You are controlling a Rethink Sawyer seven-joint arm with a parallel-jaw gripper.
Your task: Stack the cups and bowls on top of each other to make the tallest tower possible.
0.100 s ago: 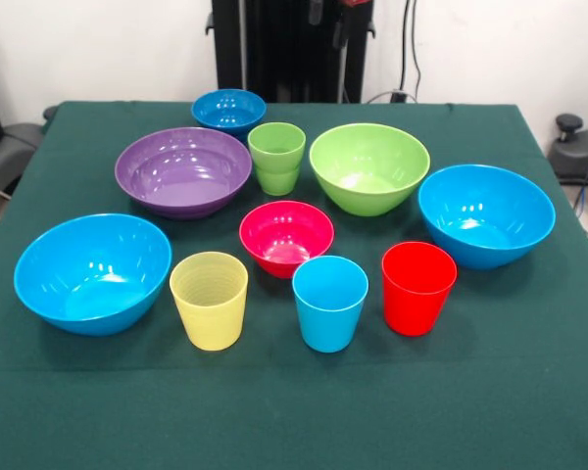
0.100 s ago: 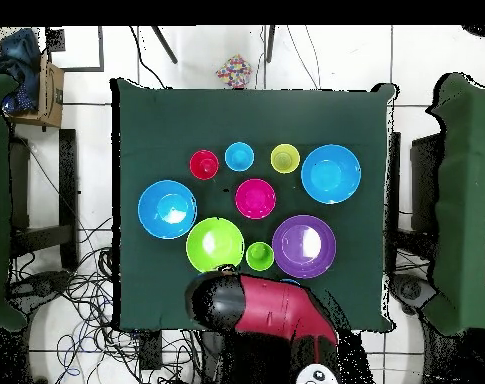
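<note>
**Green-clothed table, ten pieces laid out, nothing stacked**

Dark green cloth covers the table (image 1: 529, 392), and every cup and bowl sits on it singly, mouth up, none resting on another.

Seen from the front, the nearest row holds a large light blue bowl (image 1: 92, 273) at the left, then the pale yellow cup (image 1: 209, 300), the light blue cup (image 1: 329, 303) and the red cup (image 1: 417, 287). The small pink-red bowl (image 1: 286, 236) sits just behind the gap between the yellow and blue cups. Behind that, the wide purple bowl (image 1: 183, 170) is at the left, the green cup (image 1: 276, 158) is just beside it, and the large lime green bowl (image 1: 369, 167) is to the cup's right. The second large light blue bowl (image 1: 486, 214) lies at the right. The small dark blue bowl (image 1: 228, 110) is farthest back, just behind the purple one.

From overhead, the red and black arm (image 2: 271, 305) lies over the table edge at the robot's side, covering most of the dark blue bowl. The end effector is well above the table, though I cannot make out in either view whether it is open, and nothing shows it holding or touching any piece.
</note>
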